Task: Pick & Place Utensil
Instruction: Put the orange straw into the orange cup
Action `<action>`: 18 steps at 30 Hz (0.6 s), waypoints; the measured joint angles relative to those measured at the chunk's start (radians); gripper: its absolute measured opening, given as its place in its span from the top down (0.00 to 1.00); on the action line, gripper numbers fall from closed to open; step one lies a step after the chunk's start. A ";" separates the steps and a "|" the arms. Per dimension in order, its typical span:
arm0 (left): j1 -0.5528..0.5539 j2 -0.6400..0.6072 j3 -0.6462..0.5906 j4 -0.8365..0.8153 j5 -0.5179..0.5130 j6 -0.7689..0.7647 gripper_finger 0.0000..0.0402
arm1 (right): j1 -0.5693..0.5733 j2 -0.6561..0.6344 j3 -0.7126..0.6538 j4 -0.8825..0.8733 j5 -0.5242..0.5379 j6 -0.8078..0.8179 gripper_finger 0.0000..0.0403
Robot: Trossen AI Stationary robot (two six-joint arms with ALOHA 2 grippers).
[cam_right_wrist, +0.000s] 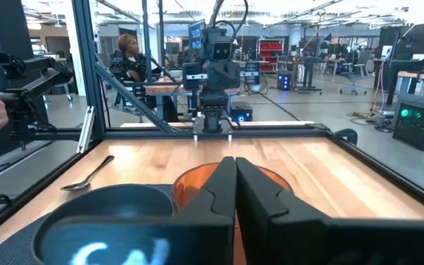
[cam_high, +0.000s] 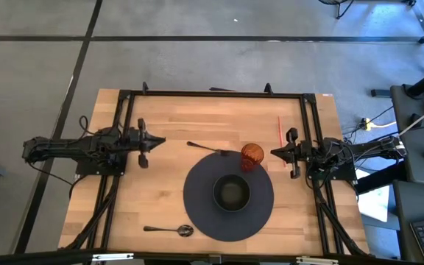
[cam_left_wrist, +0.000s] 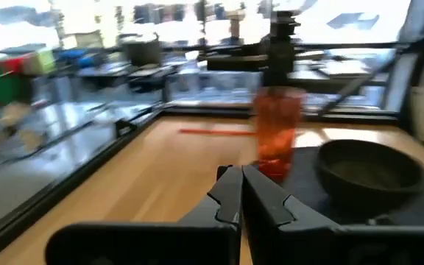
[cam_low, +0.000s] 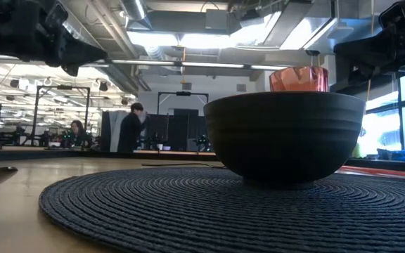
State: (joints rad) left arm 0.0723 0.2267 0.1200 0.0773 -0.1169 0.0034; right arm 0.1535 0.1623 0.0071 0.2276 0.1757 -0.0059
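spoon [cam_high: 169,230] lies nearest you, just off the near-left edge of your round dark mat [cam_high: 197,210], its long axis running left to right, bowl end toward the mat and handle pointing away from it. dark bowl [cam_high: 231,192] sits at the mat's centre. on the mat's far edge you have an orange cup [cam_high: 252,156], with a fork [cam_high: 206,148] just beyond that edge, pointing right. red straw [cam_high: 280,140] lies farther out, right of the mat. left gripper [cam_high: 155,140] and right gripper [cam_high: 277,153] hover either side of the mat, both with jaws closed on nothing.
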 joint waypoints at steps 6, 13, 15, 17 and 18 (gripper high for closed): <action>0.000 0.000 0.000 0.005 0.089 0.021 0.99 | 0.000 0.000 0.000 -0.004 -0.011 0.025 0.99; 0.000 0.000 0.000 0.008 0.066 0.007 0.99 | 0.000 0.000 0.000 -0.017 -0.011 0.028 0.97; 0.000 0.000 0.000 0.008 0.060 0.008 0.99 | 0.000 0.000 0.000 -0.017 -0.011 0.029 0.96; 0.000 0.000 0.000 0.008 0.058 0.009 0.99 | 0.000 0.000 0.000 -0.015 -0.011 0.043 0.95; 0.000 0.000 0.000 0.008 0.058 0.009 0.99 | 0.000 0.000 0.000 -0.012 -0.011 0.061 0.95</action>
State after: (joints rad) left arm 0.0719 0.2268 0.1200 0.0853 -0.0593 0.0128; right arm 0.1535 0.1623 0.0071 0.2159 0.1642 0.0550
